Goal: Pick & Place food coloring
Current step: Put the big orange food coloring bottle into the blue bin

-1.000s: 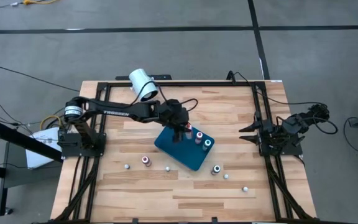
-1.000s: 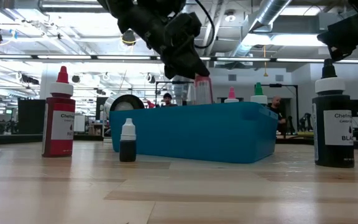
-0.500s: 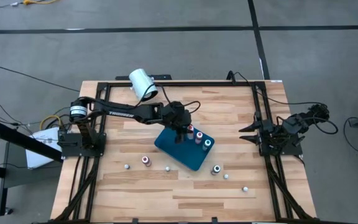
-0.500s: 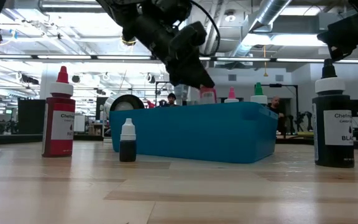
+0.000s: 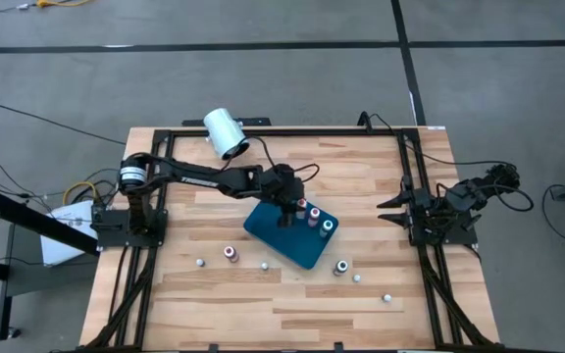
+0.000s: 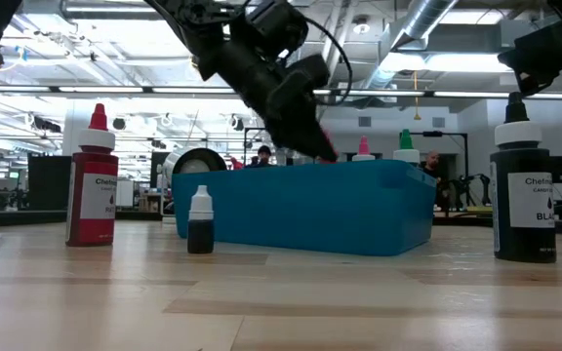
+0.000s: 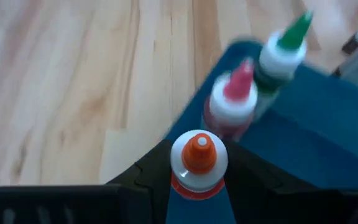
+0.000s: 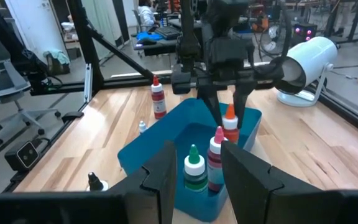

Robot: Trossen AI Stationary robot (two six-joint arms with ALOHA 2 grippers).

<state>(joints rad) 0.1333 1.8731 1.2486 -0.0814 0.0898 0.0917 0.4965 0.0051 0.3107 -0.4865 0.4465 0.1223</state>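
Three round plastic bottles (image 7: 252, 81) in rect. teal tray (image 5: 284, 238).

Overhead ceiling lighting is bright and even; shadows are faint. Beyond the left gripper (image 7: 197, 180), the bottles (image 7: 234, 102) and tray (image 7: 303, 143) appear blurred.
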